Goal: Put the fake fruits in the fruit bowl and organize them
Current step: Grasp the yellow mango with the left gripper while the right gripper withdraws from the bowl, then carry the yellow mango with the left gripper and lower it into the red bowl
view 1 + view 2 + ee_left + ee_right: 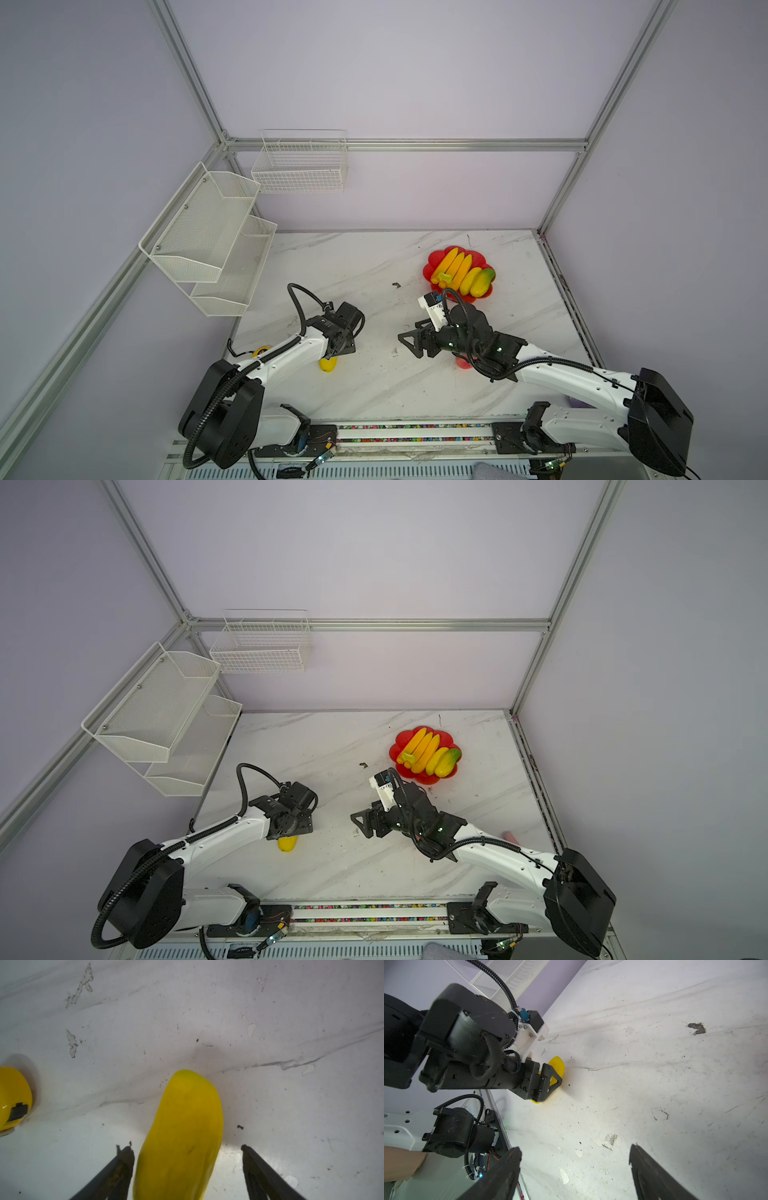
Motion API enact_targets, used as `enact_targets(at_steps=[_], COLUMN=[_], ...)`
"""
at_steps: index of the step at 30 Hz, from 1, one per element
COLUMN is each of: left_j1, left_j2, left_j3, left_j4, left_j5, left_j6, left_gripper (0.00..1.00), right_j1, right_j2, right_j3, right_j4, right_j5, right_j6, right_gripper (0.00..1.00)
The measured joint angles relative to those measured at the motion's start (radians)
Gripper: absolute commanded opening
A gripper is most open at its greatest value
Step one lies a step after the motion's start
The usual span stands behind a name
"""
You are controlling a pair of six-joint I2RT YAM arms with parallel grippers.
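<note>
The red fruit bowl stands at the back right and holds a banana bunch, a yellow ridged fruit and a green-yellow mango. A second yellow oblong fruit lies on the table at the front left. My left gripper is open and straddles it: one finger is against its side, the other stands apart. My right gripper hovers mid-table, open and empty. A red-pink apple peeks out from under the right arm.
A yellow tape measure lies just left of the left gripper. A purple scoop with a pink handle lies by the right arm. White wire baskets hang on the left wall.
</note>
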Motion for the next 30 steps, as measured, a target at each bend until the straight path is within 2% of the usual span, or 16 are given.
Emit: enact_targets(at_steps=[2,7,10,12,17,21,25,30], left_j1=[0.001,0.001,-0.003,-0.013,-0.091,-0.164,-0.214,-0.241], left_j2=[0.010,0.023,0.023,0.022,0.020,0.041,0.137,0.307], left_j3=[-0.002,-0.002,-0.002,-0.001,0.043,0.240,0.538,0.824], left_j4=[0.008,0.035,0.056,0.064,0.039,0.007,0.046,0.153], left_j5=[0.010,0.053,0.082,0.095,0.139,0.158,0.202,0.320], left_j6=[0.001,0.032,0.050,0.063,0.110,0.173,0.260,0.367], left_gripper=[0.78,0.49,0.44,0.41,0.38,0.37,0.37,0.37], right_j1=[0.000,0.000,-0.016,-0.066,-0.345,-0.526,-0.705,-0.770], right_j2=[0.004,0.017,-0.003,-0.040,-0.207,-0.303,-0.297,-0.216], right_j3=[0.000,0.000,0.000,-0.002,-0.033,-0.033,-0.031,-0.027], right_j4=[-0.003,-0.015,-0.040,-0.061,-0.132,-0.197,-0.220,-0.224], right_j5=[0.005,0.010,0.030,0.025,0.000,-0.043,-0.129,-0.181], right_j6=[0.001,0.011,0.032,0.051,0.082,0.082,0.077,0.072], right_gripper=[0.85,0.86,0.86,0.86,0.88,0.89,0.89,0.89])
